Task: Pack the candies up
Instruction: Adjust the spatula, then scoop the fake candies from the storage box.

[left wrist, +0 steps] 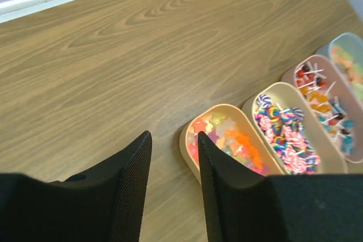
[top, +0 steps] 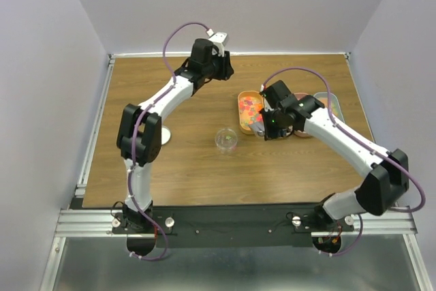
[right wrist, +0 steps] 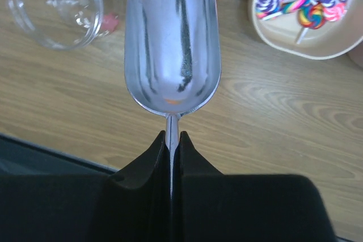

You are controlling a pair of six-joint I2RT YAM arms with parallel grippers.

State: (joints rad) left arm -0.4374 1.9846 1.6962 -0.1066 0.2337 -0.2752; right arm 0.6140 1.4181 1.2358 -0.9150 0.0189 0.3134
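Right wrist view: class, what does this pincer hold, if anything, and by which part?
The right pincer grips the shiny metal scoop by its thin handle, just behind the bowl.

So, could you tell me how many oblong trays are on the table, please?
4, side by side: orange tray leftmost, then cream tray, pink tray, blue tray rightmost, partly out of frame; none seems hidden.

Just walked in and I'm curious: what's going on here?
The right gripper is shut on the handle of a metal scoop, which looks empty, held over the table near a clear jar and the trays of candies. The left gripper hangs open and empty over the table's far side.
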